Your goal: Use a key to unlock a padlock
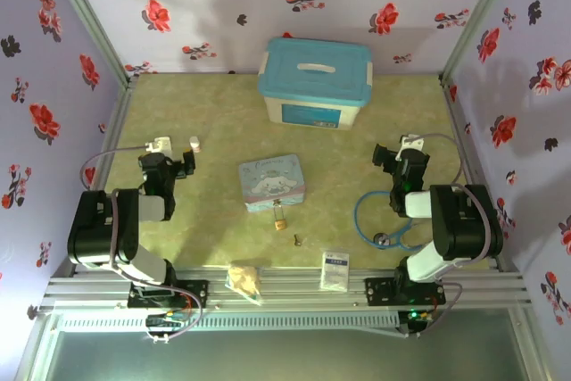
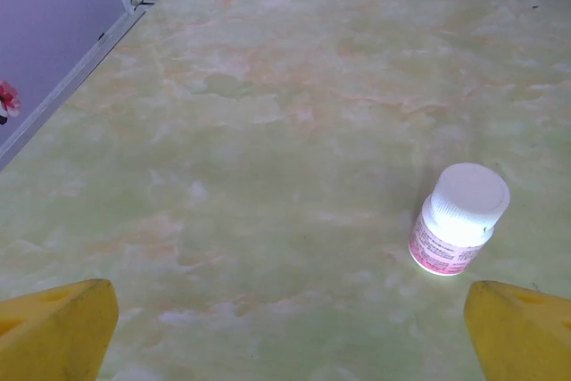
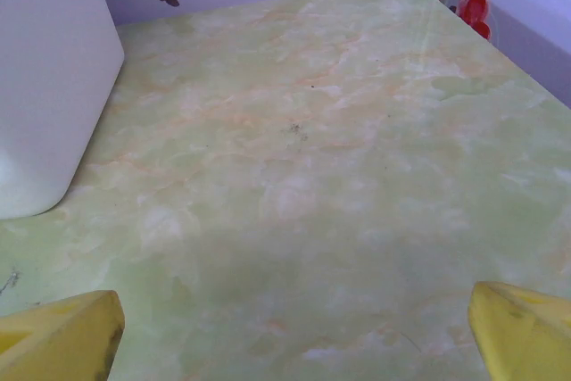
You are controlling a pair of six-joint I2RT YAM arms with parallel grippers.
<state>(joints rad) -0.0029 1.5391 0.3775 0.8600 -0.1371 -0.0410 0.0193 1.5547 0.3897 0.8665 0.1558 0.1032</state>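
**Nothing in hand: both grippers wide open, padlock and key lying by the tin**

The marbled green table (image 1: pixel 214 122) carries everything. The largest item, a white storage box with a teal lid (image 1: pixel 314 79), sits behind the pastel cartoon tin (image 1: pixel 272 183), toward the far wall.

The left gripper (image 1: pixel 185 165) hangs well to the tin's left and the right gripper (image 1: pixel 386 156) well to its right. Each has its jaws spread wide and holds nothing. In the left wrist view the yellow fingers (image 2: pixel 58 332) stand far apart over bare table, and the fingers (image 3: pixel 62 336) in the right wrist view do the same.

A blue stethoscope (image 1: pixel 397 235) coils to the tin's right, on the near side. A small white packet (image 1: pixel 335 269) lies to the near right of the tin. A small white bottle (image 1: pixel 194 142) stands to the tin's left and a little farther back.

The padlock (image 1: pixel 280 219) lies just beside the tin's near edge; whether it touches the tin I cannot tell. The key (image 1: pixel 298 240) lies near the padlock, on the side away from the tin and apart from it.

By my reading, the task is at its opening step, the reach. Both arms need to swing inward toward the tin's near edge. One should steady the padlock while the other takes the key. The key looks thin and flat on the table, so it likely calls for a low, carefully centred pinch.
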